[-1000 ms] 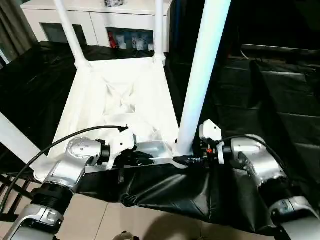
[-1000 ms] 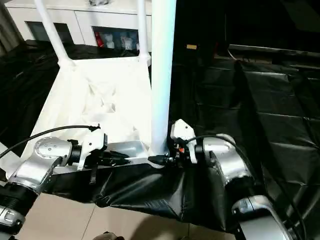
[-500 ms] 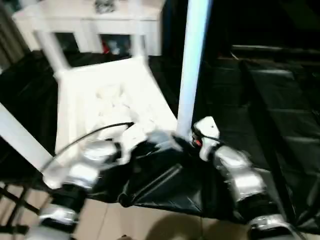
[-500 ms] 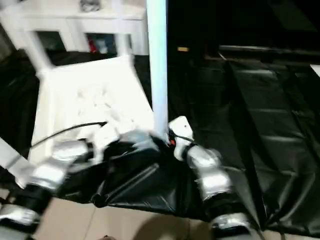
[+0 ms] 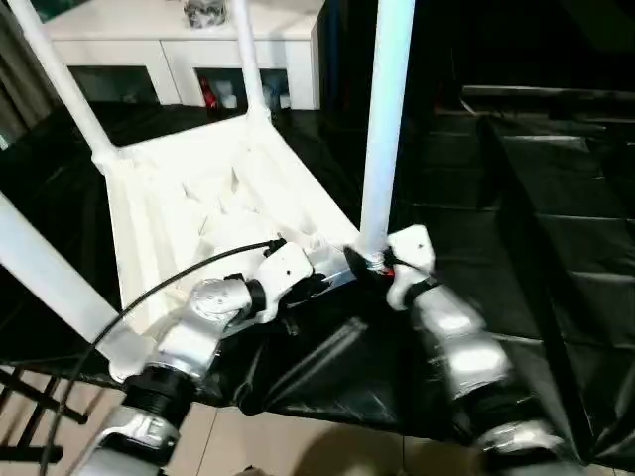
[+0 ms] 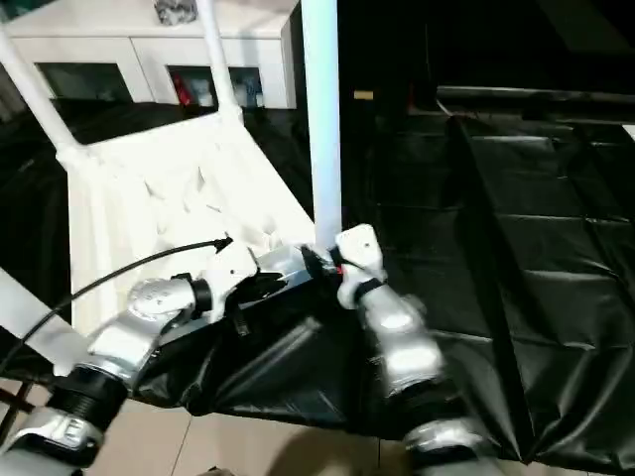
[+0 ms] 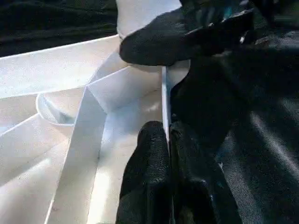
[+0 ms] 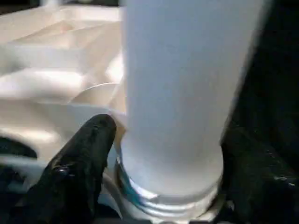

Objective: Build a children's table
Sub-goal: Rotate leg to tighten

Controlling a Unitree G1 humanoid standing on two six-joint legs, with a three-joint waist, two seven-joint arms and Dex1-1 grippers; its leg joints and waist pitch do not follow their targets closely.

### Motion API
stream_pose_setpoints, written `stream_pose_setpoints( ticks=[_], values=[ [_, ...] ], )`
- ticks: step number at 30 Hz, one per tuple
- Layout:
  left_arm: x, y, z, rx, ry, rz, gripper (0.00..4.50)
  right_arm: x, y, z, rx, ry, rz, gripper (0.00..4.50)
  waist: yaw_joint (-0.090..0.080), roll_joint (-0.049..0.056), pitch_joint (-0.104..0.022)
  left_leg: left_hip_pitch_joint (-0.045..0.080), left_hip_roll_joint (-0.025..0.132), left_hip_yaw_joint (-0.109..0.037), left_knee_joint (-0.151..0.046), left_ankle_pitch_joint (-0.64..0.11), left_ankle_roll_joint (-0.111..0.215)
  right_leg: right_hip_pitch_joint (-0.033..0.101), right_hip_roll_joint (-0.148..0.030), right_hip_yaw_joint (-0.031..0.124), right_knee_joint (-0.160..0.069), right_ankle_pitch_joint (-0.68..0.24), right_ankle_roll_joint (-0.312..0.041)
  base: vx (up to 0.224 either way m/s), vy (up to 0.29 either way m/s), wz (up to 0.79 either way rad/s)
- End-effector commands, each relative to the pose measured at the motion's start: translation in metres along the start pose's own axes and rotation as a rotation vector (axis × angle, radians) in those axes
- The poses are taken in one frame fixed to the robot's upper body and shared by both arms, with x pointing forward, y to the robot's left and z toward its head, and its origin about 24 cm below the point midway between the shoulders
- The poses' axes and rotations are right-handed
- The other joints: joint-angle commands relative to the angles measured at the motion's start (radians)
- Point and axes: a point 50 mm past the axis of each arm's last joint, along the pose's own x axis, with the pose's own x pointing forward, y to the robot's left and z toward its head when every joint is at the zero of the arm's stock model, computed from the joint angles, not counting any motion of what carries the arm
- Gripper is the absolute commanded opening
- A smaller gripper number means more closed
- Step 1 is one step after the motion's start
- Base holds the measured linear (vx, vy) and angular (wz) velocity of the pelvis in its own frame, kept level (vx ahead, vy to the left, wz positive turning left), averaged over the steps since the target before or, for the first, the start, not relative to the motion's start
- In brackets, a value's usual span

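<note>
The white tabletop (image 5: pixel 213 213) lies upside down on the black sheet (image 5: pixel 556 218) that covers the work surface, its ribbed underside facing up and its long axis running from the near right corner toward the far left, so that it sits skewed to the robot. Four white tube legs stand in its corner sockets and point upward: the far left leg (image 5: pixel 62 84) and the far right leg (image 5: pixel 248 59) lean slightly, the near left leg (image 5: pixel 50 278) slants up and away to the left out of the picture, and the near right leg (image 5: pixel 385 119) rises almost straight up. At the foot of that near right leg, the right gripper (image 8: pixel 163 186) has its two black fingers (image 8: pixel 77 163) spread on either side of the tube just above the socket; whether they press on it cannot be told. The left gripper (image 7: pixel 168 154) sits just left of the same corner, its fingers (image 7: pixel 147 168) pressed together on the thin upright wall of the tabletop's near edge, pinching it. The silver forearms reach in from the near edge, the left from the near left and the right from the near right. Beyond the tabletop, at the far side, stands a white cabinet (image 5: pixel 179 30) with small items behind its open fronts.
</note>
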Motion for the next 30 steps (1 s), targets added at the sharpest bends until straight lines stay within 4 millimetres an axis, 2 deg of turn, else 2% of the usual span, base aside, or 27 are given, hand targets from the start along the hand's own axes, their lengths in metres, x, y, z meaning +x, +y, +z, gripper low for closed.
stream_pose_setpoints(
  ticks=[1, 2, 3, 4, 5, 6, 7, 8, 10, 14, 17, 18, 19, 20, 22, 24, 30],
  values=[
    [-0.002, -0.001, 0.011, 0.043, -0.078, -0.071, 0.0, 0.004, 0.003, 0.011, -0.055, -0.006, 0.135, 3.71, 0.003, -0.021, -0.062, 0.001, 0.033, -0.016, -0.067, -0.236, 0.068, 0.045, -0.046, 0.035, -0.076, -0.205, -0.209, 0.0, 0.0, 0.0],
    [-0.005, 0.0, 0.01, 0.045, -0.073, -0.084, 0.0, 0.001, -0.001, 0.011, -0.07, 0.005, 0.164, 3.71, 0.007, -0.028, -0.065, -0.005, 0.032, -0.015, -0.061, -0.193, 0.084, 0.051, -0.047, 0.033, -0.07, -0.163, -0.22, 0.0, 0.0, 0.0],
    [-0.007, 0.0, 0.008, 0.047, -0.069, -0.091, 0.0, -0.001, -0.004, 0.011, -0.079, 0.016, 0.191, 3.71, 0.009, -0.027, -0.065, -0.005, 0.034, -0.012, -0.058, -0.165, 0.1, 0.045, -0.046, 0.034, -0.067, -0.129, -0.231, 0.0, 0.0, 0.0],
    [-0.009, 0.001, 0.007, 0.046, -0.068, -0.1, 0.0, -0.003, -0.005, 0.011, -0.088, 0.021, 0.213, 3.71, 0.013, -0.026, -0.065, -0.004, 0.034, -0.012, -0.056, -0.159, 0.105, 0.046, -0.045, 0.032, -0.066, -0.12, -0.234, 0.0, 0.0, 0.0],
    [-0.011, 0.001, 0.006, 0.044, -0.067, -0.113, 0.0, -0.004, -0.006, 0.011, -0.1, 0.028, 0.242, 3.71, 0.012, -0.034, -0.066, -0.006, 0.034, -0.01, -0.055, -0.152, 0.111, 0.048, -0.043, 0.031, -0.063, -0.11, -0.239, 0.0, 0.0, 0.0],
    [-0.014, 0.001, 0.005, 0.042, -0.066, -0.128, 0.0, -0.007, -0.008, 0.01, -0.114, 0.036, 0.277, 3.71, 0.017, -0.031, -0.066, -0.007, 0.037, -0.01, -0.055, -0.138, 0.116, 0.047, -0.044, 0.03, -0.059, -0.098, -0.247, 0.0, 0.0, 0.0],
    [-0.014, 0.001, 0.004, 0.041, -0.066, -0.132, 0.0, -0.008, -0.008, 0.01, -0.115, 0.039, 0.29, 3.71, 0.018, -0.029, -0.064, -0.006, 0.039, -0.01, -0.055, -0.144, 0.116, 0.046, -0.044, 0.029, -0.058, -0.101, -0.252, 0.0, 0.0, 0.0],
    [-0.019, 0.0, 0.003, 0.031, -0.069, -0.156, 0.0, -0.012, -0.009, 0.01, -0.119, 0.05, 0.36, 3.71, 0.021, -0.039, -0.064, -0.008, 0.04, -0.011, -0.055, -0.157, 0.115, 0.049, -0.045, 0.028, -0.055, -0.115, -0.255, 0.0, 0.0, 0.0],
    [-0.026, -0.001, 0.003, 0.026, -0.082, -0.19, 0.0, -0.017, -0.009, 0.009, -0.119, 0.071, 0.476, 3.71, 0.023, -0.037, -0.061, -0.004, 0.043, -0.01, -0.057, -0.174, 0.11, 0.046, -0.046, 0.028, -0.059, -0.14, -0.254, 0.0, 0.0, 0.0],
    [-0.03, -0.003, 0.002, 0.01, -0.085, -0.235, 0.0, -0.022, -0.012, 0.008, -0.115, 0.104, 0.554, 3.71, 0.028, -0.043, -0.057, -0.004, 0.043, -0.009, -0.058, -0.186, 0.1, 0.044, -0.046, 0.03, -0.059, -0.162, -0.256, 0.0, 0.0, 0.0],
    [-0.035, -0.005, 0.001, 0.008, -0.079, -0.281, 0.0, -0.025, -0.013, 0.011, -0.107, 0.1, 0.628, 3.71, 0.032, -0.042, -0.058, -0.002, 0.044, -0.01, -0.059, -0.192, 0.092, 0.045, -0.048, 0.031, -0.06, -0.182, -0.252, 0.0, 0.0, 0.0],
    [-0.035, -0.005, 0.001, 0.006, -0.08, -0.29, 0.0, -0.026, -0.013, 0.012, -0.101, 0.096, 0.641, 3.48, 0.033, -0.042, -0.058, -0.002, 0.045, -0.01, -0.058, -0.186, 0.093, 0.045, -0.048, 0.031, -0.059, -0.172, -0.254, 0.0, 0.0, 0.0],
    [-0.036, -0.005, 0.001, 0.006, -0.078, -0.3, 0.0, -0.027, -0.013, 0.012, -0.095, 0.095, 0.656, 3.48, 0.036, -0.047, -0.059, -0.003, 0.044, -0.01, -0.057, -0.172, 0.098, 0.046, -0.047, 0.031, -0.056, -0.157, -0.256, 0.0, 0.0, 0.0],
    [-0.037, -0.005, 0.0, 0.007, -0.072, -0.311, 0.0, -0.028, -0.013, 0.012, -0.09, 0.097, 0.675, 3.4, 0.038, -0.045, -0.059, -0.003, 0.044, -0.009, -0.056, -0.162, 0.102, 0.044, -0.047, 0.031, -0.055, -0.148, -0.259, 0.0, 0.0, 0.0],
    [-0.039, -0.004, -0.001, 0.017, -0.056, -0.324, 0.0, -0.03, -0.012, 0.011, -0.09, 0.107, 0.712, 3.23, 0.038, -0.05, -0.059, -0.003, 0.043, -0.009, -0.056, -0.158, 0.105, 0.045, -0.047, 0.03, -0.055, -0.148, -0.259, 0.0, 0.0, 0.0],
    [-0.041, -0.004, -0.002, 0.018, -0.046, -0.332, 0.0, -0.032, -0.011, 0.01, -0.089, 0.12, 0.743, 3.01, 0.04, -0.048, -0.059, -0.002, 0.043, -0.009, -0.056, -0.157, 0.105, 0.044, -0.047, 0.03, -0.055, -0.15, -0.26, 0.0, 0.0, 0.0],
    [-0.045, -0.002, -0.004, 0.019, -0.031, -0.34, 0.0, -0.034, -0.007, 0.007, -0.089, 0.126, 0.767, 2.78, 0.04, -0.049, -0.059, 0.0, 0.044, -0.009, -0.057, -0.167, 0.09, 0.044, -0.046, 0.03, -0.055, -0.154, -0.259, 0.0, 0.0, 0.0]
  ],
)
